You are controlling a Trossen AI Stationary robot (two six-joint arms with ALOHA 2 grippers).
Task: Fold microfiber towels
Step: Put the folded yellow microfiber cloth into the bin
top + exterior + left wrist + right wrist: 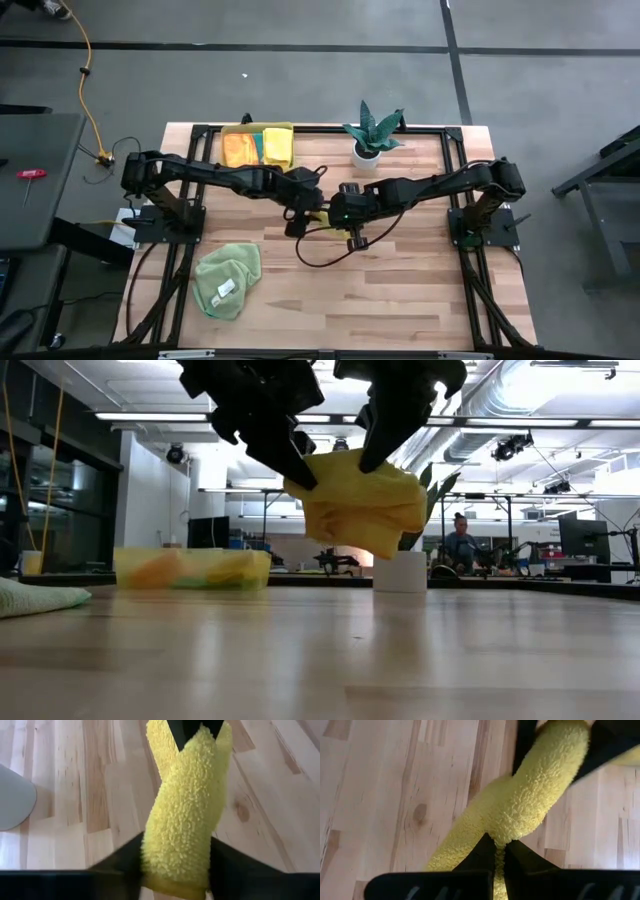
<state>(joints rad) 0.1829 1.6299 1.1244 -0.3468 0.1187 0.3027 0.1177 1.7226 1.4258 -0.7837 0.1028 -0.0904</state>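
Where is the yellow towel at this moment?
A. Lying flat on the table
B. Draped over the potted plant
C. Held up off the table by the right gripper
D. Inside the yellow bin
C. In the low view the yellow towel hangs clear above the table, pinched in the right gripper, with the left gripper closing on it; only the right wrist view shows its fingers shut on the cloth.

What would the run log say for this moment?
yellow towel: lifted off table | left gripper: closing on it | right gripper: shut on it
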